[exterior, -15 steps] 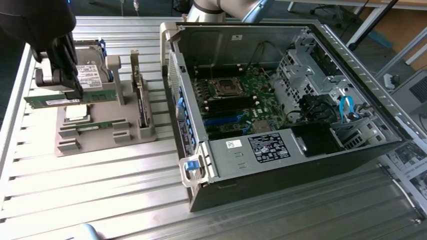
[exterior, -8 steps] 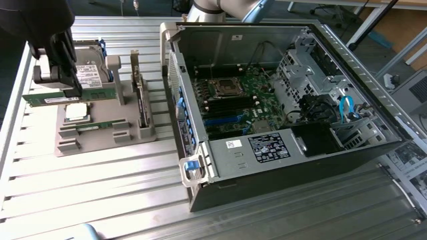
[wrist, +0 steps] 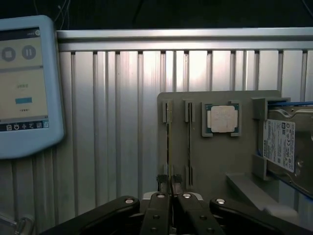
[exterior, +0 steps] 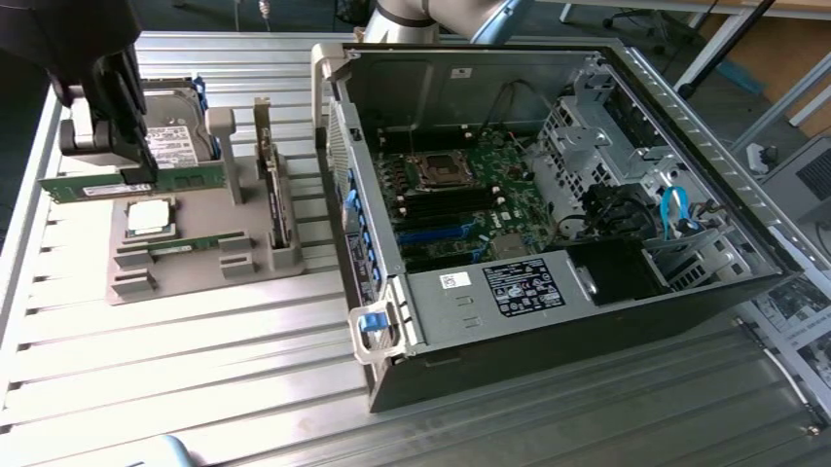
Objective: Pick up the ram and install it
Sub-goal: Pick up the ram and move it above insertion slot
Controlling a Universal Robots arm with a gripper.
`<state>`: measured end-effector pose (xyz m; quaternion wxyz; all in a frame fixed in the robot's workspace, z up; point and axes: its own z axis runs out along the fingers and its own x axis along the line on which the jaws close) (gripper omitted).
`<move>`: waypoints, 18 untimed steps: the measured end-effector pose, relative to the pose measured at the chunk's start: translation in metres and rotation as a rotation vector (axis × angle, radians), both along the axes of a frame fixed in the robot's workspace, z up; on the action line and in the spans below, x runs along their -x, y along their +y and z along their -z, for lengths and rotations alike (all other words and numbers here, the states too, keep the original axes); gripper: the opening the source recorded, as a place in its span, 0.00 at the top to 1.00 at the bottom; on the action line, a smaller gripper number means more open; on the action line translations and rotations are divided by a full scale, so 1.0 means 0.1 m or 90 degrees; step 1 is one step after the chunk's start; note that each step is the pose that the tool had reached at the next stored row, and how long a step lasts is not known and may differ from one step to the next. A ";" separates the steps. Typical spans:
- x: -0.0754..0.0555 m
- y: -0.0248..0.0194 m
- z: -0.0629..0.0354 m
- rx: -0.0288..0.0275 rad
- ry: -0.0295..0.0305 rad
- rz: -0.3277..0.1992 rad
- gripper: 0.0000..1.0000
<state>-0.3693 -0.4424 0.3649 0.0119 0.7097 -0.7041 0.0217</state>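
Currently, my gripper (exterior: 136,175) is closed almost fully, with its fingers clamped on the two flat faces of the ram (exterior: 85,187).

**Position of the ram.** In the exterior view, the ram hangs level under the fingers with its long edge horizontal. It is above the grey fixture tray (exterior: 195,282) at that view's left, in front of the hard drive (exterior: 175,141) and over the processor chip (exterior: 150,216). In the wrist view, the ram (wrist: 167,147) appears edge-on as a thin line running away from the gripper (wrist: 168,191). It is in line with one of the two narrow tray slots. A second thin stick (wrist: 189,142) sits in the neighbouring slot.

**Completed.** The grasp is made. From the exterior view I judge the ram to be lifted clear of the tray, but the wrist view does not confirm the gap.

**Outstanding.** Transfer and seating are not yet done. The open computer case (exterior: 389,88) lies well apart, at the exterior view's right. On its motherboard (exterior: 500,170), the memory slots (exterior: 449,204) appear unfilled.
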 end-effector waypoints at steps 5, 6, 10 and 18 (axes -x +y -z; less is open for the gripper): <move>0.00 0.000 -0.050 0.0000 0.0000 0.000 0.88; 0.00 0.000 -0.058 -0.0001 -0.0001 0.000 0.88; 0.00 0.000 -0.090 0.0000 0.0000 0.000 0.88; 0.00 0.000 -0.169 -0.0001 -0.0001 0.000 0.88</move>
